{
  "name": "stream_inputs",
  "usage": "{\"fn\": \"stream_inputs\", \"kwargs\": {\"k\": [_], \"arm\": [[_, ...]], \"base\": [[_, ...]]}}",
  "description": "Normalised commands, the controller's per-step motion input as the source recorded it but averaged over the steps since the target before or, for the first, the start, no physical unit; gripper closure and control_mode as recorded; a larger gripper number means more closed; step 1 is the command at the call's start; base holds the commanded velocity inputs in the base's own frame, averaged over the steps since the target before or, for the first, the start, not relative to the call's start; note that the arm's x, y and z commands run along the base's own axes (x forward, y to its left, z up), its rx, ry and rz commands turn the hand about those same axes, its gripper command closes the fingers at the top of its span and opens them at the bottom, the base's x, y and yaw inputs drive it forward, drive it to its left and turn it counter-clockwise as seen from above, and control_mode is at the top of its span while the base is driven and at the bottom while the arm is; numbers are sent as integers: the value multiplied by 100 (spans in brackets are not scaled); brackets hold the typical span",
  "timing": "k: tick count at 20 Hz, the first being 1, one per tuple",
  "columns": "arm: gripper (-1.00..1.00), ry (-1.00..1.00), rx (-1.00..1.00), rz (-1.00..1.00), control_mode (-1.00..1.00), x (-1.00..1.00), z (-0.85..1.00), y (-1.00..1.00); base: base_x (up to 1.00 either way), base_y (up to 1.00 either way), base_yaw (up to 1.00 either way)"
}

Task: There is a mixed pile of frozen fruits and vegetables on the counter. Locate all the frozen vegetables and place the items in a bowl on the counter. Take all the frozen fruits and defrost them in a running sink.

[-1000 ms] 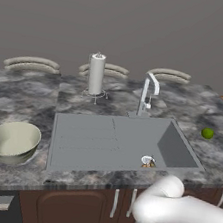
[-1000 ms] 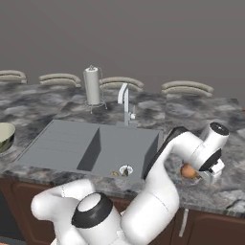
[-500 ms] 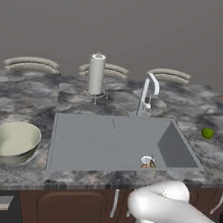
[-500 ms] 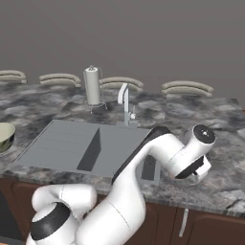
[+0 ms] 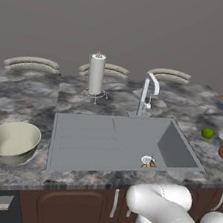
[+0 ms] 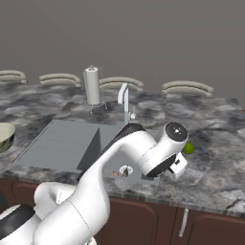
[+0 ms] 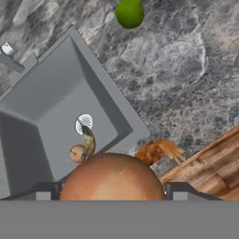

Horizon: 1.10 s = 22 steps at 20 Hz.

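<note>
**Onion gripped, yet to go to bowl**

Gripper (image 7: 112, 196) jaws clamp the reddish-brown onion (image 7: 112, 179) above the counter's (image 7: 177, 88) right end. Looks rigid, round, slippery: hold across its widest part. Fruit (image 7: 78, 152) lies beside sink (image 7: 42, 100) drain; lime-green ball (image 7: 129, 12) beyond. Bowl (image 5: 12, 140) at left end.

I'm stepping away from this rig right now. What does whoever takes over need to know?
Gripper: shut on the reddish-brown oval lump, apparently just above the counter, right of the sink.
Lime-green ball: on the counter, right of the sink.
Orange-brown lump: in the sink, beside the drain.
Bowl: empty, left of the sink.
Done: some fruit in the sink.
Left: onion into the bowl, lime-green ball into the sink; no water visible at the tap.
</note>
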Motion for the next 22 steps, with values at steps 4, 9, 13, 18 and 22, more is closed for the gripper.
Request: {"fn": "stream_inputs", "kwargs": {"k": [4, 9, 13, 18, 22], "arm": [[100, 0, 0, 15, -100, -21, 16, 67], [100, 0, 0, 19, -100, -14, 20, 65], [100, 0, 0, 22, -100, -2, 31, 58], [100, 0, 0, 25, -100, 0, 45, 49], [100, 0, 0, 22, -100, -7, 30, 44]], "base": [[0, 0, 0], [0, 0, 0], [0, 0, 0], [0, 0, 0], [0, 0, 0]]}}
